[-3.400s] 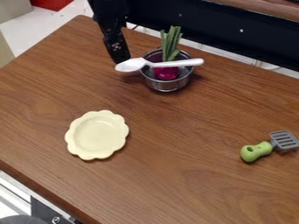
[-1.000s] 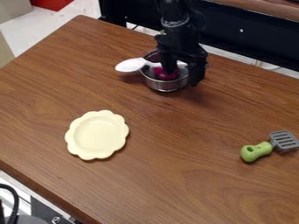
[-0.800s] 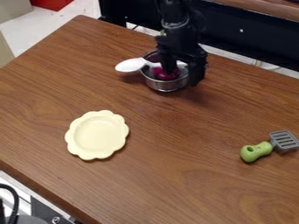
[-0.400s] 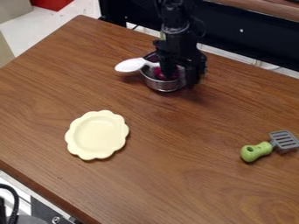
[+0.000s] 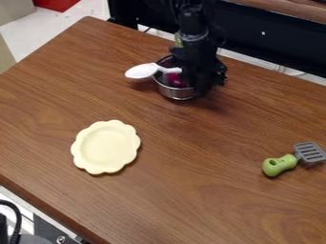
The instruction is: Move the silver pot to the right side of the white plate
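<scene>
- Pale scalloped plate (image 5: pixel 105 147), on the worktop (image 5: pixel 191 190).
- White spoon (image 5: pixel 142 71), jutting out.
- Silver pot (image 5: pixel 175 93), upright, well apart from the plate, magenta thing (image 5: pixel 176 80) inside.
- Pincer (image 5: pixel 202 82) at the pot; wide or narrow, cannot tell.
- Green-handled spatula (image 5: pixel 280 165).

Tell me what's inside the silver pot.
A purple thing sits inside the pot, with a white spoon lying over its rim. The black gripper covers the pot's right side in the picture, so whatever lies there is hidden.
</scene>
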Controlling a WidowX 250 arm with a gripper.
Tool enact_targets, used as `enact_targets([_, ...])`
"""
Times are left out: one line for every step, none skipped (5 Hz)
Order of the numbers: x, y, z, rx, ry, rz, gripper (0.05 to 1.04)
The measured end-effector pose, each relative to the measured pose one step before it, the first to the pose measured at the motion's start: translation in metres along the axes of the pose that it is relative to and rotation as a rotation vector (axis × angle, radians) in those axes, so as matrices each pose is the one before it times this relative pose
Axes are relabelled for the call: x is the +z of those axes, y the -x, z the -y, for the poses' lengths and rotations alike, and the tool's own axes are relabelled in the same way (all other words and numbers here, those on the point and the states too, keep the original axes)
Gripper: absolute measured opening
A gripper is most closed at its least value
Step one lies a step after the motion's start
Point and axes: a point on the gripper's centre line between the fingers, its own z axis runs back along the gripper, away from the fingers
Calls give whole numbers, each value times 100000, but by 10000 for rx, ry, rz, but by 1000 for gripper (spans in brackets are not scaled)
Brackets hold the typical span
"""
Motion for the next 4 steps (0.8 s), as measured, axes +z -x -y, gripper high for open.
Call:
enact_targets([4,359,378,-373,14,-296,75])
enact_targets([-25,185,306,-718,-489,-323,66])
enact_targets([14,276,85,-716,-80,-401,66])
enact_targets([112,238,340,-474,16,-386,65])
